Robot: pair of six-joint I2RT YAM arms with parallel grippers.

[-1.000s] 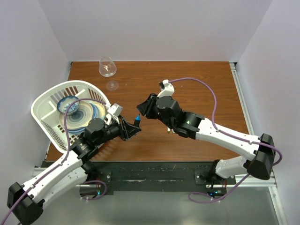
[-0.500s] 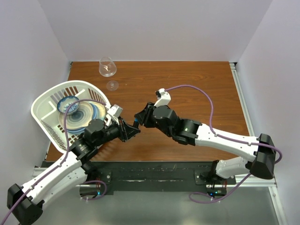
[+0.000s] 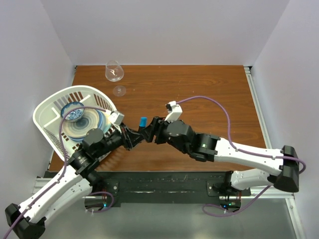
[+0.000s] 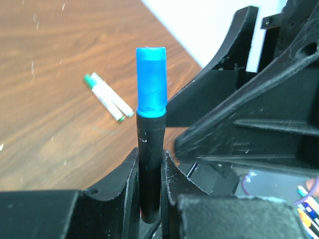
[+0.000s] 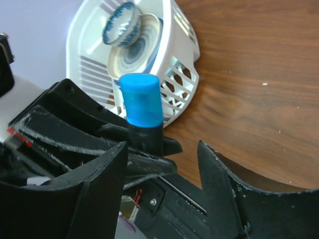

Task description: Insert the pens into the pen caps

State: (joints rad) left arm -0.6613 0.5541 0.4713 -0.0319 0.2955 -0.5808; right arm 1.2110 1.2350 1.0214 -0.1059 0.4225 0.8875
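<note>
My left gripper (image 4: 150, 169) is shut on a black pen (image 4: 150, 149) and holds it upright. A blue pen cap (image 4: 151, 79) sits on the pen's upper end. In the top view the blue cap (image 3: 143, 121) shows between my two grippers, above the left gripper (image 3: 134, 136). My right gripper (image 5: 159, 167) is open, its fingers (image 5: 102, 174) standing on either side of the capped pen (image 5: 142, 102) without touching it. Two white pens with green caps (image 4: 107, 97) lie side by side on the wooden table (image 4: 45, 74). They are hidden in the top view.
A white basket (image 3: 50, 107) with plates and a blue-patterned bowl (image 3: 73, 111) stands at the left, close behind my left arm; it also shows in the right wrist view (image 5: 182, 45). A wine glass (image 3: 114, 72) stands at the back of the table.
My right gripper moved slightly toward the front, met the pen, and now stands open around it. My left arm shifted slightly left. The blue cap now stands clear above the fingers.
</note>
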